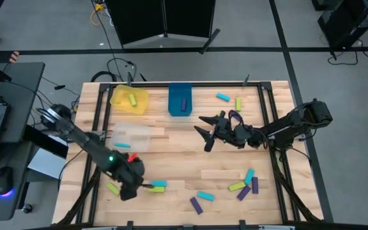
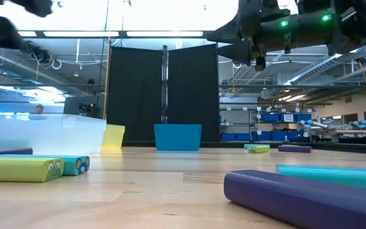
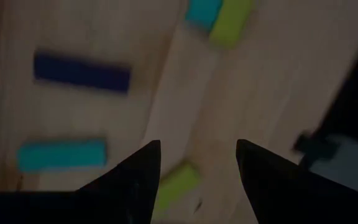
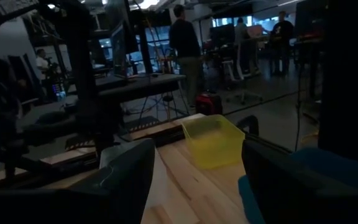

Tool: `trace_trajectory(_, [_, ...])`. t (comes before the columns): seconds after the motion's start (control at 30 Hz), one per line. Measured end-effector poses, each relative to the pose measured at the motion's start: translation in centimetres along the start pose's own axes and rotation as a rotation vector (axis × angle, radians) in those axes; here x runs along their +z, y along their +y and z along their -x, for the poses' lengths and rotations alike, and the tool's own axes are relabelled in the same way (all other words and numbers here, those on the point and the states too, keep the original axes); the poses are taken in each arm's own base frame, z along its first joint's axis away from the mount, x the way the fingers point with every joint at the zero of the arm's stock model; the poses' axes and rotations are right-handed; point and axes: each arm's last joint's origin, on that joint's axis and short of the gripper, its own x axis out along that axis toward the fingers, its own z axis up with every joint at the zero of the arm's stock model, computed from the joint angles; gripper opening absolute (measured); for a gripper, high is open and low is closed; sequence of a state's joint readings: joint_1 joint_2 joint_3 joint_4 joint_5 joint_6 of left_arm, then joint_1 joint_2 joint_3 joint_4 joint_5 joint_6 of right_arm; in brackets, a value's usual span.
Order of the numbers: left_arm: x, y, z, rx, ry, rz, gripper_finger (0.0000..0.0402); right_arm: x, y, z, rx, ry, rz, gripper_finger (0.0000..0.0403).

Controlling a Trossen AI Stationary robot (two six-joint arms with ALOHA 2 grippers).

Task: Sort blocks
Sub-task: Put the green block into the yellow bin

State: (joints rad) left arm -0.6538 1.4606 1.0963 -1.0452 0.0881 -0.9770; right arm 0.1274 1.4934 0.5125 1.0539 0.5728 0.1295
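Landmark: the clear bin (image 1: 130, 137) on the wooden surface (image 1: 184, 163). The left pincer (image 1: 131, 189) is hovering near that bin, toward the surface's front edge, its jaws standing apart over a lime block (image 3: 176, 185) without gripping it; a lime-and-teal pair (image 1: 155, 185) is lying just beside. The right pincer (image 1: 205, 131) is waiting well to the bin's right, jaws wide and empty. A yellow bin (image 1: 129, 99) and a blue bin (image 1: 180, 99) are standing behind the clear bin, each holding one block. Purple, teal and lime blocks (image 1: 245, 185) are lying scattered farther right.
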Motion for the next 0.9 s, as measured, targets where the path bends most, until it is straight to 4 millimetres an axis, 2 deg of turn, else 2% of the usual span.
trace_trajectory(0.27, [-2.6, -2.0, -3.6, 0.114, 0.229, -0.114, 0.0219, 0.0, 0.2, 0.0, 0.032, 0.001, -0.008, 0.0254])
trace_trajectory(0.47, [-4.2, -3.2, -5.9, 0.176, 0.284, -0.236, 0.0219, 0.0, 0.3, 0.1, 0.036, 0.001, -0.01, 0.0254])
trace_trajectory(0.7, [-5.3, -3.6, -6.7, 0.249, 0.242, -0.399, 0.0219, 0.0, 0.4, 0.1, 0.043, 0.001, -0.04, 0.0254])
trace_trajectory(0.9, [-5.9, -3.2, -7.5, 0.259, 0.243, -0.419, 0.0231, 0.0, 0.9, 0.4, 0.067, 0.005, -0.041, 0.0254])
